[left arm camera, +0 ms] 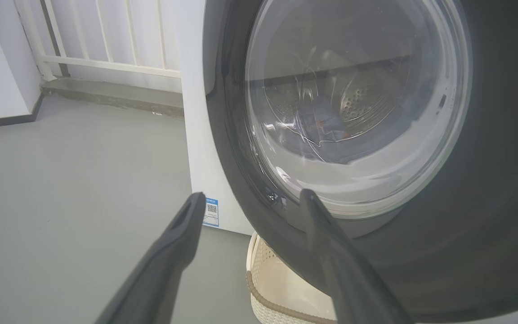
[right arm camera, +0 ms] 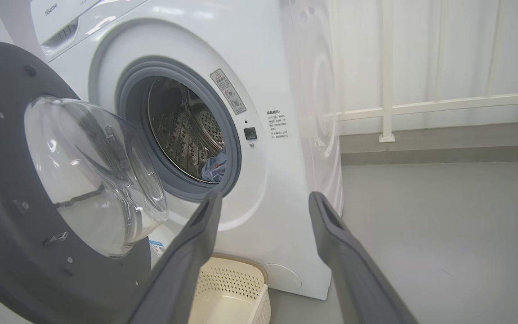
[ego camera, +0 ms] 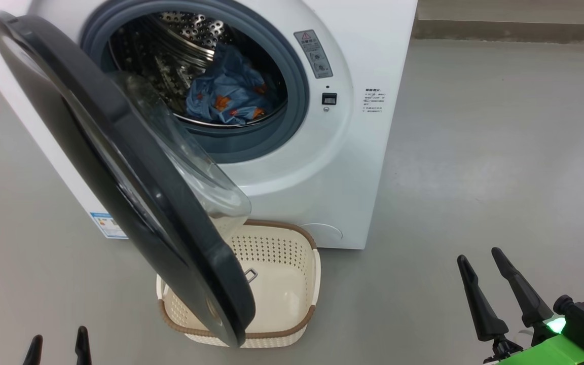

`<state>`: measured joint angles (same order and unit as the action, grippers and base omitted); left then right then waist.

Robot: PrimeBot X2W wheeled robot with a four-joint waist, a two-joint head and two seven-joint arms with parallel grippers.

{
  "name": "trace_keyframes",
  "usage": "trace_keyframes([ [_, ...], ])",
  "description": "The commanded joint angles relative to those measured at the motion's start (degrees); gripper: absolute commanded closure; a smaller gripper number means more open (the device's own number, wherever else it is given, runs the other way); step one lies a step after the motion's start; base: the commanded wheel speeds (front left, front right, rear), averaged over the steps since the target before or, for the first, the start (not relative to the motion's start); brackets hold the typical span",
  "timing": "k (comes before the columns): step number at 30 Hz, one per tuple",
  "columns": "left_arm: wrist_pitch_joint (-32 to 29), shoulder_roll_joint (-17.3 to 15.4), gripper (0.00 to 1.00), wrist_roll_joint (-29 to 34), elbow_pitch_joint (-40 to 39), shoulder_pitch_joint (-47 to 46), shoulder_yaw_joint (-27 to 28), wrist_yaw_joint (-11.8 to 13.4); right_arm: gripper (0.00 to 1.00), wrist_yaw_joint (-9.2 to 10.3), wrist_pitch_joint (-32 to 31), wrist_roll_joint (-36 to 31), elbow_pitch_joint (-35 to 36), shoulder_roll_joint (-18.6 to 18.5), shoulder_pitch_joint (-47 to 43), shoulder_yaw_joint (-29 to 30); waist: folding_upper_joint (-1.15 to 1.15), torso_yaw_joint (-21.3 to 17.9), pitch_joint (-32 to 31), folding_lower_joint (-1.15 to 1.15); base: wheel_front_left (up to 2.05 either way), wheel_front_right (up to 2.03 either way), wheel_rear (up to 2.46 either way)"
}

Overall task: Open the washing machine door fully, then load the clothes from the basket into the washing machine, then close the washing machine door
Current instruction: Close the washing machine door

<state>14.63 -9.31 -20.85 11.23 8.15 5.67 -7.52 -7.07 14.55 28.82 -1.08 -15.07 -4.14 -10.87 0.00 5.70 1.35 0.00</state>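
Note:
The white washing machine [ego camera: 292, 182] [right arm camera: 286, 189] stands with its black-rimmed door [ego camera: 119, 167] [left arm camera: 466, 225] [right arm camera: 11, 225] swung partly open over the basket. Light blue clothes [ego camera: 228, 91] [right arm camera: 216, 167] with orange prints lie inside the steel drum. The cream basket [ego camera: 282, 263] [left arm camera: 281, 292] [right arm camera: 227, 292] sits on the floor below the door, with nothing visible inside. My left gripper [ego camera: 58, 344] [left arm camera: 252, 198] is open, low at the left, outside the door. My right gripper [ego camera: 480, 257] [right arm camera: 263, 198] is open at the lower right, away from the machine, holding nothing.
Grey floor [ego camera: 500, 167] spreads wide to the right of the machine. A white railing [right arm camera: 421, 108] and a low ledge [ego camera: 515, 30] run behind it. A blue label [ego camera: 107, 225] marks the machine's left lower front.

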Motion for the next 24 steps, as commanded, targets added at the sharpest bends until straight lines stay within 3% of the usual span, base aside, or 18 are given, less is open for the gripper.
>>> trace_keyframes([
  [1,0.37,-0.51,0.00,0.98,-1.57,-1.97,1.98,0.03,0.00,-0.42,0.45,-0.07,1.59,-1.22,1.32,-1.08,0.00,0.29,0.03,0.00,0.00,0.00,0.00],
  [3,0.37,-0.34,0.00,1.20,-1.73,-1.97,1.94,0.03,0.00,-0.42,0.45,-0.13,1.77,-1.29,1.74,-1.49,0.00,0.75,0.07,0.00,0.00,0.00,0.00],
  [4,0.37,-0.21,0.00,1.32,-1.83,-1.94,1.94,0.03,0.07,-0.42,0.45,-0.13,1.83,-1.34,1.95,-1.68,0.00,1.04,0.06,0.00,0.00,0.00,0.00],
  [8,0.37,0.27,0.00,1.55,-2.13,-1.81,1.81,0.03,1.00,-0.42,0.45,-0.26,2.22,-1.57,2.98,-2.57,0.00,2.32,-0.03,0.00,0.00,0.00,0.00],
  [24,0.37,2.01,0.00,2.10,-2.26,-2.25,0.92,0.03,1.00,-0.42,0.45,-1.19,7.96,-0.51,10.88,-9.58,0.00,9.06,-0.74,0.00,0.00,0.00,0.00],
])
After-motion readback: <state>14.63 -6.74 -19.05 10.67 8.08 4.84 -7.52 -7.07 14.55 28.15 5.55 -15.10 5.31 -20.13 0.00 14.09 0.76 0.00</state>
